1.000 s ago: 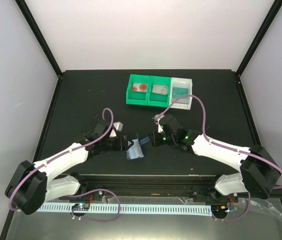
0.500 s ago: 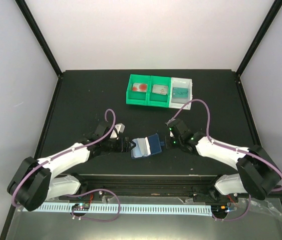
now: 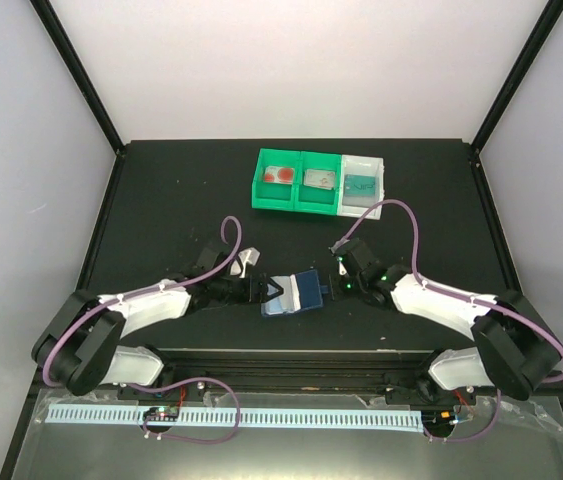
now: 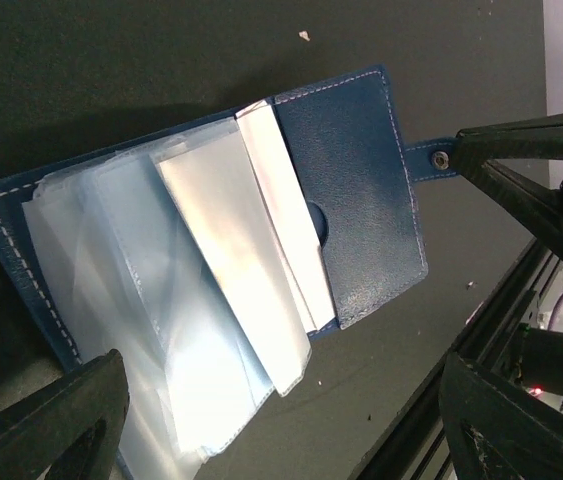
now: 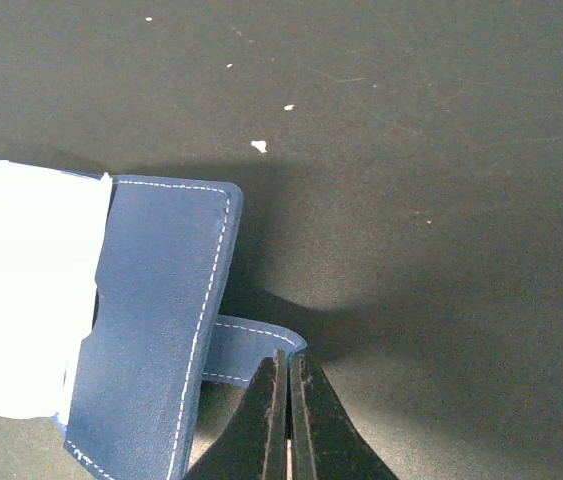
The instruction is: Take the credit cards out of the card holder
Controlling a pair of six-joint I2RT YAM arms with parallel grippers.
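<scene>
The navy card holder [image 3: 308, 289] lies open on the black table between my two grippers, its pale clear pockets [image 4: 191, 300] fanned out to the left. My left gripper [image 3: 273, 293] stands open over the pocket side [image 4: 281, 380], with one finger on each side and nothing gripped. My right gripper [image 3: 333, 287] is shut on the holder's strap tab [image 5: 251, 350] at its right edge, jaws pressed together [image 5: 289, 368]. The credit cards lie in the trays at the back: white with red circles [image 3: 281, 175], greyish [image 3: 319, 179], teal [image 3: 361, 185].
A green two-compartment tray [image 3: 297, 207] and a white tray [image 3: 364, 159] stand side by side at the back centre. The black frame rail [image 4: 501, 330] runs along the table's near edge, close to the holder. Purple cables arch over both arms.
The holder, standing folded a second ago, has been drawn open and flat as my right gripper pulled its strap to the right. My left gripper has opened wider and slid right.
</scene>
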